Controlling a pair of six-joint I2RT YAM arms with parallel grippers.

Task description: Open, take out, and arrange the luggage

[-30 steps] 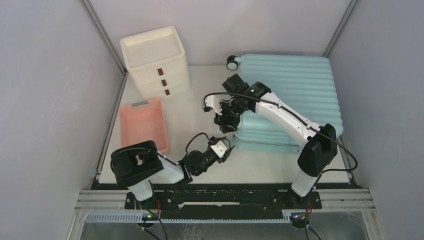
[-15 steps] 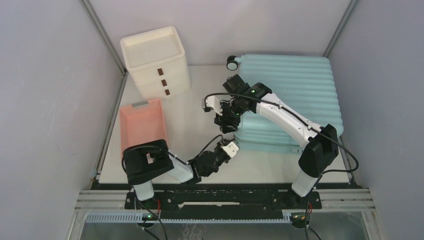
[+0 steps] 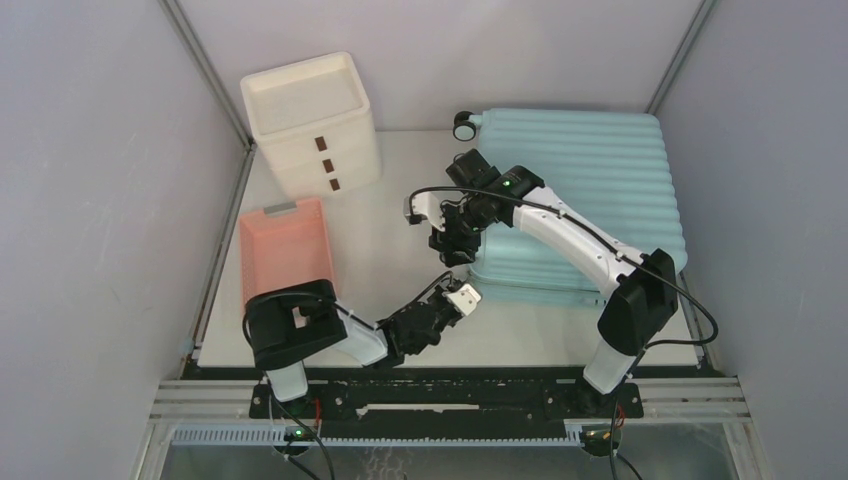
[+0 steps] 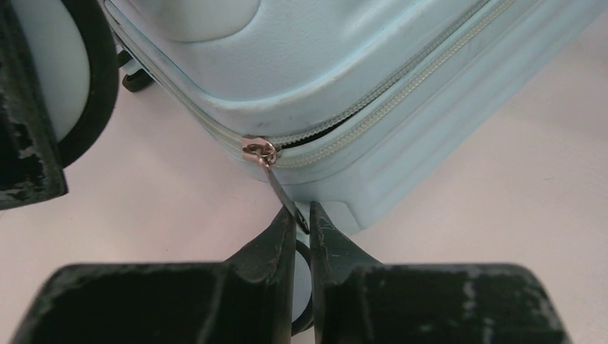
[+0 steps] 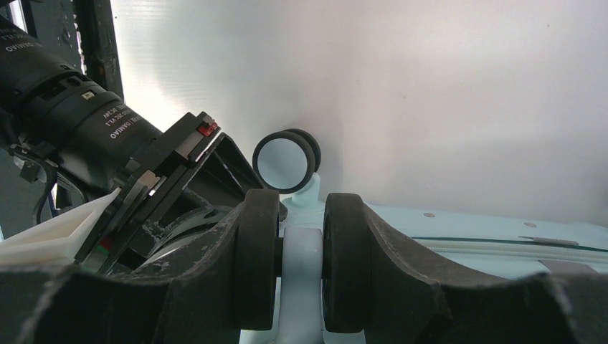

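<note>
The pale blue ribbed luggage (image 3: 590, 170) lies flat at the back right of the table. Its zip (image 4: 373, 107) stands slightly parted near the front left corner. A metal zipper pull (image 4: 281, 192) hangs from the slider, and my left gripper (image 4: 302, 215) is shut on its end, low at that corner (image 3: 470, 292). My right gripper (image 5: 301, 236) is shut on a black twin wheel (image 5: 262, 265) at the case's left edge (image 3: 455, 250). A second wheel (image 5: 285, 161) sticks out at the far corner (image 3: 464, 125).
A white three-drawer box (image 3: 310, 125) stands at the back left. In front of it, along the left edge, lies a pink basket (image 3: 287, 250). Grey walls close in on three sides. The white table (image 3: 390, 250) shows between basket and case.
My left gripper has moved right to the luggage's front left corner and its jaws have closed on the zipper pull. The right arm has not moved.
</note>
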